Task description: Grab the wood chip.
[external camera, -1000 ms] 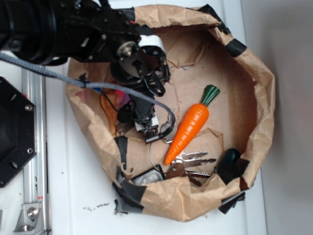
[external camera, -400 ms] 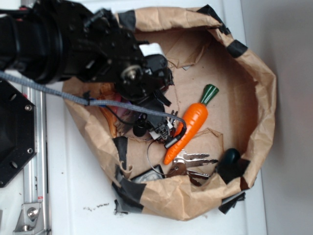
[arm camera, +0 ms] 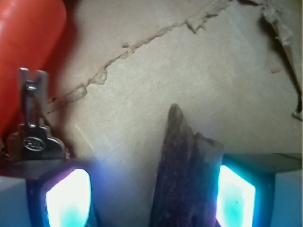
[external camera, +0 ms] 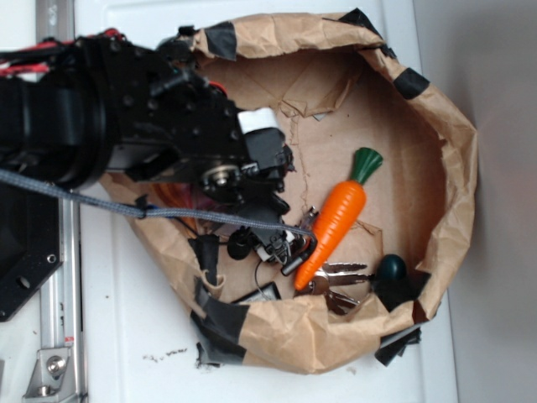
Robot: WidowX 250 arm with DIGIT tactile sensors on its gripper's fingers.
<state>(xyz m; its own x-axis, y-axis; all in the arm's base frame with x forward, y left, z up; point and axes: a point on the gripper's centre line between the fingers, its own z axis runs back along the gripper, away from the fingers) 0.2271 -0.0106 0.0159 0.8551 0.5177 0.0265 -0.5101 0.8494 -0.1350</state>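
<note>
Down inside the crumpled paper bag point(external camera: 436, 126), on its brown floor, the gripper point(arm camera: 151, 198) was seen from the wrist view with its jaws spread apart and nothing yet clenched, the two glowing pads point(arm camera: 68, 196) standing wide of each other. The wood chip point(arm camera: 182, 170) lay between them but well off centre: its dark, streaky length ran up from the near edge of that view, close against the right pad, while a broad gap was left toward the left pad. A key point(arm camera: 32, 118) was seen just beyond the left pad, with the orange carrot point(external camera: 336, 222) beside it at the far left of the wrist view. In the exterior view the chip itself was hidden under the arm, and the carrot, the bunch of keys point(external camera: 336, 281) and a dark green knob point(external camera: 391, 269) were among the things left showing. For the closing to be done well, it was judged that the jaws should first be shifted slightly rightward so the chip would be centred, and lowered until the pads straddled its thin flanks at floor level; otherwise the sliver could be pushed sideways or tipped, and the key might be caught by the left pad. A slow, firm closure was thought advisable, since the ragged flat wood would offer little edge to bite.
</note>
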